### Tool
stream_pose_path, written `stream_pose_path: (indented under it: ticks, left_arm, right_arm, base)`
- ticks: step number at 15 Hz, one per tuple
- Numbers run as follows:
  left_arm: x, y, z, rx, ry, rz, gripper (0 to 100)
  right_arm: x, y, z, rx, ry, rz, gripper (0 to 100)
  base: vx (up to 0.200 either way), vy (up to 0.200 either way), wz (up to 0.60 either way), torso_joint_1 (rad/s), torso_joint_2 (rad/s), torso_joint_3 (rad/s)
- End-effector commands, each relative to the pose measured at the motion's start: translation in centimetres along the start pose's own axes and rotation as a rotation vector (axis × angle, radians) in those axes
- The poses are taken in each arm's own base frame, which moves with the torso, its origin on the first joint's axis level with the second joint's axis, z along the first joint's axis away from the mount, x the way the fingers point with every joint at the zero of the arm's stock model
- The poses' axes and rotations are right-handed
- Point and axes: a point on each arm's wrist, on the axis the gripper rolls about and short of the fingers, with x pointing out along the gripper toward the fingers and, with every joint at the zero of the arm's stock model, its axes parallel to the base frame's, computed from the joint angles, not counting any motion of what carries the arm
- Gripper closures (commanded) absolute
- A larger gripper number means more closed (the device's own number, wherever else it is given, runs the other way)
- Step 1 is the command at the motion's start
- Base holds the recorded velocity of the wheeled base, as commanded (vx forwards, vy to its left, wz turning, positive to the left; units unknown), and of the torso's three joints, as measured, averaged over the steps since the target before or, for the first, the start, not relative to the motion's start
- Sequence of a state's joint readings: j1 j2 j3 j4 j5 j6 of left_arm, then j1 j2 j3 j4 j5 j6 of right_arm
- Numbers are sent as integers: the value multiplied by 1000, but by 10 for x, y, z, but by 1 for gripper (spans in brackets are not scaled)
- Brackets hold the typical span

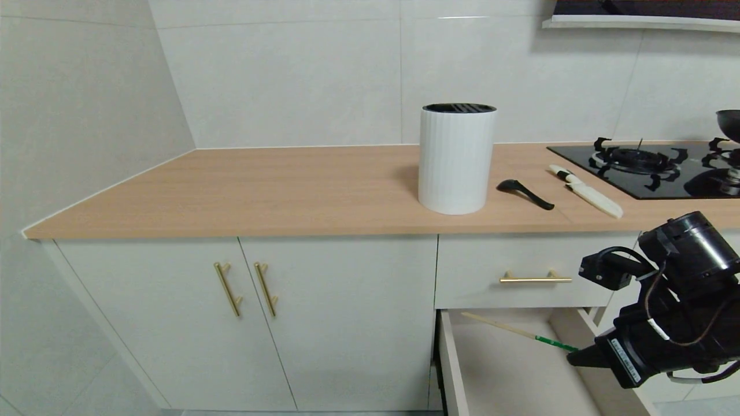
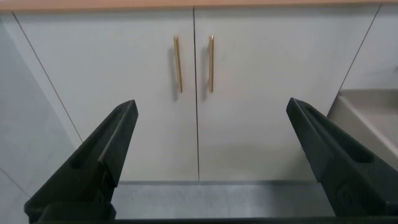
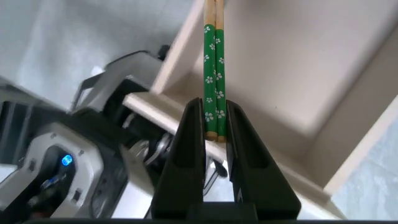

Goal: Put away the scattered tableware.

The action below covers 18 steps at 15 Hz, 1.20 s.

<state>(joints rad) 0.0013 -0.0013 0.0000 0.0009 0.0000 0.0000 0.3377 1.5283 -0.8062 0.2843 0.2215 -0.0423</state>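
Right jaws: I have them pinched on the green ends of the chopsticks (image 3: 212,74), tips out ahead over the open drawer (image 1: 452,370).
Left jaws: spread, nothing between them.
Risk: an end-only hold may let the pair swivel and miss the drawer.
Beyond: ladle (image 1: 523,192) and knife (image 1: 587,192) lie on the countertop (image 1: 260,190).

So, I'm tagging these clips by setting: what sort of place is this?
Most likely a home kitchen: a gas hob set into the wooden countertop, a knife and black ladle lying beside it, and chopsticks held by the right end effector over an open drawer.
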Motion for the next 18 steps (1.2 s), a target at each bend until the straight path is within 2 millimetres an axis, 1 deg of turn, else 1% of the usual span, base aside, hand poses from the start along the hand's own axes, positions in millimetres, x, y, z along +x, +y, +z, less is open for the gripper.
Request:
stream_pose_path:
  ticks: [1, 5, 10, 13, 15, 16, 18]
  left_arm:
    - [0, 0, 0, 0, 2, 0, 0]
    - [0, 0, 0, 0, 0, 0, 0]
    - [0, 0, 0, 0, 0, 0, 0]
    - [0, 0, 0, 0, 0, 0, 0]
    - [0, 0, 0, 0, 0, 0, 0]
    - [0, 0, 0, 0, 0, 0, 0]
    - [0, 0, 0, 0, 0, 0, 0]
  right_arm:
    - [11, -3, -1, 7, 31, -1, 100]
    - [16, -4, -1, 10, 42, -4, 100]
    - [15, -4, -1, 11, 39, -9, 100]
    - [16, -4, 0, 10, 33, -9, 100]
    - [20, -6, 2, 10, 28, -13, 100]
    - [23, -7, 2, 13, 35, -21, 100]
    - [36, -10, 5, 18, 43, -50, 100]
  base:
    - [0, 0, 0, -159, 456, 281]
    - [0, 0, 0, -156, 453, 303]
    - [0, 0, 0, -105, 422, 313]
    - [0, 0, 0, -28, 126, 79]
    - [0, 0, 0, 0, 0, 0]
    - [0, 0, 0, 0, 0, 0]
    - [0, 0, 0, 0, 0, 0]
